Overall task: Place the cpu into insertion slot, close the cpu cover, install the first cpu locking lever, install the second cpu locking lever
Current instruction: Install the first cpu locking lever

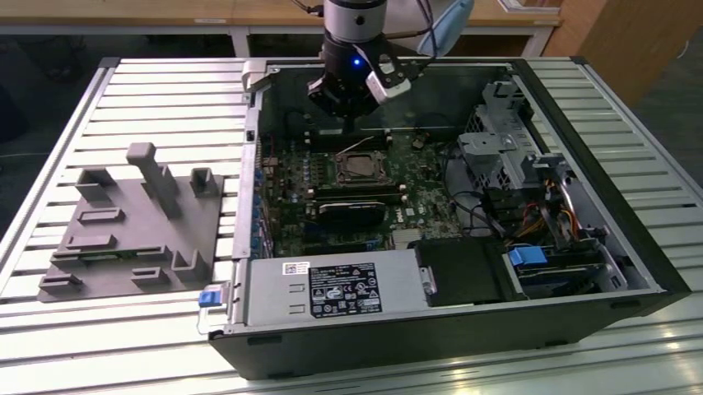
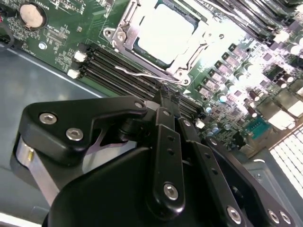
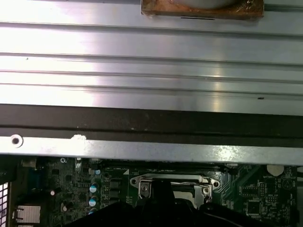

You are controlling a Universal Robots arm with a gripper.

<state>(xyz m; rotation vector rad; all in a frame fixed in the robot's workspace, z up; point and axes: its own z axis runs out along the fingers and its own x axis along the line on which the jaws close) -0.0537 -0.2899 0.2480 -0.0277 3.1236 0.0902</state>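
Hovering with its fingers pressed together on nothing, our gripper [image 2: 168, 93] hangs just above the memory slots [image 2: 118, 71] beside a loose wire locking lever [image 2: 142, 74], and beyond it we see the cpu [image 2: 165, 28] lying in the insertion slot [image 2: 144, 51], framed by the lowered cpu cover [image 2: 124, 21].

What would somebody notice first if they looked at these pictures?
Probably the big open computer case on the slatted table, with its green circuit board showing inside. The robot's black gripper reaches down into the case, shut, close to the shiny pale cpu set in the board. On the exterior view's left lies a gray plastic holder.
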